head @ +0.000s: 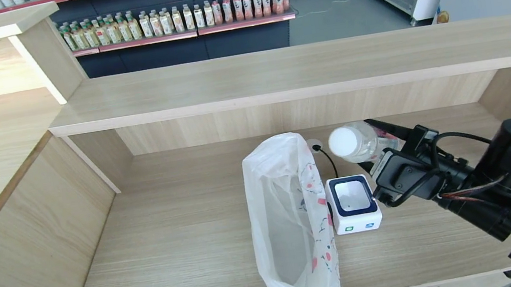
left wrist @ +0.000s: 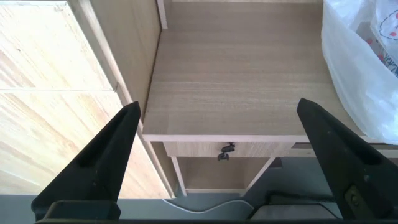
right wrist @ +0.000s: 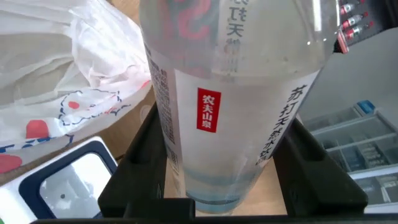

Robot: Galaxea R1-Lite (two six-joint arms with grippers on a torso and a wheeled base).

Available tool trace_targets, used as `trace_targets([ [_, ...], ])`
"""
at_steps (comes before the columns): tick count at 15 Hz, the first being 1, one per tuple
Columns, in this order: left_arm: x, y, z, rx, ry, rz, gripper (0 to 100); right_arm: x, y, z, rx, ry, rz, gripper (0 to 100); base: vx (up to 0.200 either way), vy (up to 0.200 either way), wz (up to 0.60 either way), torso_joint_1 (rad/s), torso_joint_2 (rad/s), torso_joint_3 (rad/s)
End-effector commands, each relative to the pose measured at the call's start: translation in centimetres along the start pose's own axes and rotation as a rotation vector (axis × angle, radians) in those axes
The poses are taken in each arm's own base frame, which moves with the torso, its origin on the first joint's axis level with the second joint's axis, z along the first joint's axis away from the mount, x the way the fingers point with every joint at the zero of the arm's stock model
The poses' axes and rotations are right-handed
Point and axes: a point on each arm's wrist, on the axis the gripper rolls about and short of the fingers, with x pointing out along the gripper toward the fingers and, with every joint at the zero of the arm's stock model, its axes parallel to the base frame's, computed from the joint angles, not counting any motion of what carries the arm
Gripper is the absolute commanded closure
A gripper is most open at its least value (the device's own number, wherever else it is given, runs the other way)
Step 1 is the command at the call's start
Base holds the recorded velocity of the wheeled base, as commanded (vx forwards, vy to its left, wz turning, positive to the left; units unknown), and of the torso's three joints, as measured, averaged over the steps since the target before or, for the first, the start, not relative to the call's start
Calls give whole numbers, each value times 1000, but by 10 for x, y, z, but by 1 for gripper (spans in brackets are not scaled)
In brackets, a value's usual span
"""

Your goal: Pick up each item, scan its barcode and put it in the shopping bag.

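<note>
My right gripper (head: 380, 149) is shut on a clear plastic bottle (head: 361, 142) with a white cap, held tilted with the cap toward me, just behind the scanner. The white scanner (head: 352, 197) with its dark-framed window stands on the wooden counter, right beside the white shopping bag (head: 287, 220), whose mouth gapes open. In the right wrist view the bottle (right wrist: 230, 106) sits between the black fingers (right wrist: 134, 177), with the scanner (right wrist: 68, 180) and the bag (right wrist: 62, 74) to the left. My left gripper (left wrist: 217, 109) hangs open over the counter's front edge (left wrist: 236, 134), left of the bag (left wrist: 360, 62).
The work surface is a recess with a raised ledge (head: 300, 71) behind and wooden side walls (head: 40, 231) at left and right. The scanner's black cable (head: 328, 158) runs back to a hole. Bare counter lies left of the bag.
</note>
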Motion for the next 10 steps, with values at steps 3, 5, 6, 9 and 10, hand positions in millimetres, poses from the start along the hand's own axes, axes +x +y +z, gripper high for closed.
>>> trace_targets([
  [3,0,0,0,-1,0,1,0,-2,-1,-12,7,36,2,100,0,0,0,0,0,0],
  [5,0,0,0,-1,0,1,0,-1,2,-13,36,29,19,100,-100,0,0,4,-6,1],
  [6,0,0,0,-1,0,1,0,3,5,-16,68,17,33,100,0,0,0,0,0,0],
  [9,0,0,0,-1,0,-1,0,11,11,-21,158,-24,72,100,0,0,0,0,0,0],
  [10,0,0,0,-1,0,1,0,15,14,-25,183,-54,102,100,0,0,0,0,0,0],
])
